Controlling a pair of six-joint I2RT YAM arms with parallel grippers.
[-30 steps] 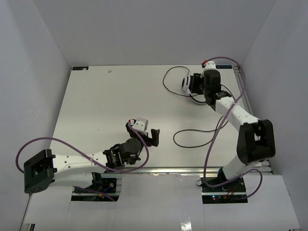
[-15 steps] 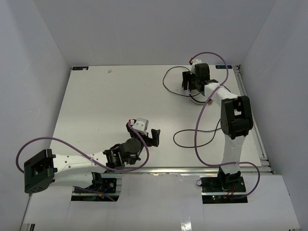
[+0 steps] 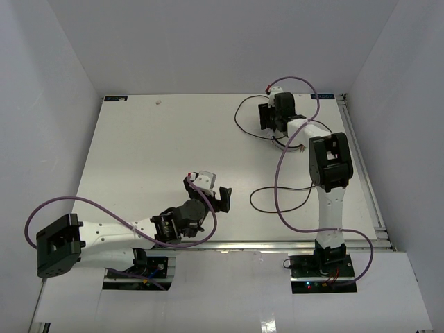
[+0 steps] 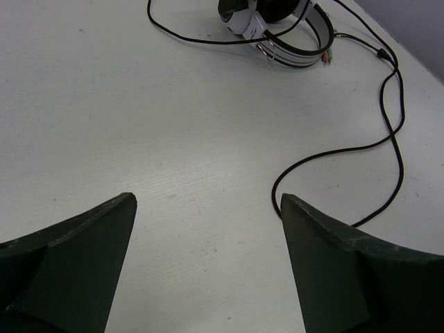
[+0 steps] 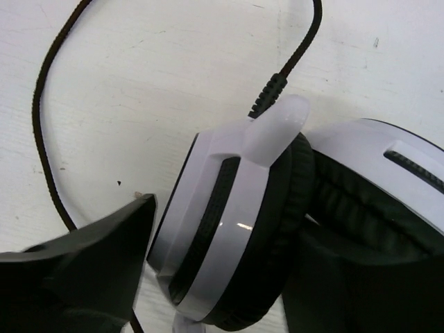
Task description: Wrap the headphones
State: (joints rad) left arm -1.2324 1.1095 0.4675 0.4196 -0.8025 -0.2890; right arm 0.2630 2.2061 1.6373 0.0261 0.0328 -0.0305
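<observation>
The white headphones (image 5: 229, 208) with black ear cushions lie at the far right of the table, mostly hidden under my right gripper (image 3: 267, 118) in the top view. In the right wrist view my right gripper (image 5: 222, 222) is open, its jaws either side of one ear cup, the left finger (image 5: 90, 270) close beside it. The thin black cord (image 3: 236, 119) loops left of the headphones and again nearer me (image 3: 252, 200). My left gripper (image 3: 211, 191) is open and empty above the near middle of the table; its view shows the headphones (image 4: 277, 28) far ahead and the cord (image 4: 392, 132).
Thick purple arm cables (image 3: 284, 180) hang beside the right arm over the near cord loop. A metal rail (image 3: 361, 159) runs along the table's right edge. White walls close in the back and both sides. A small speck (image 3: 159, 102) lies at the far edge.
My right arm has stretched out and swung left, bringing its gripper down around the headphones' ear cup. The left arm has hardly moved.
</observation>
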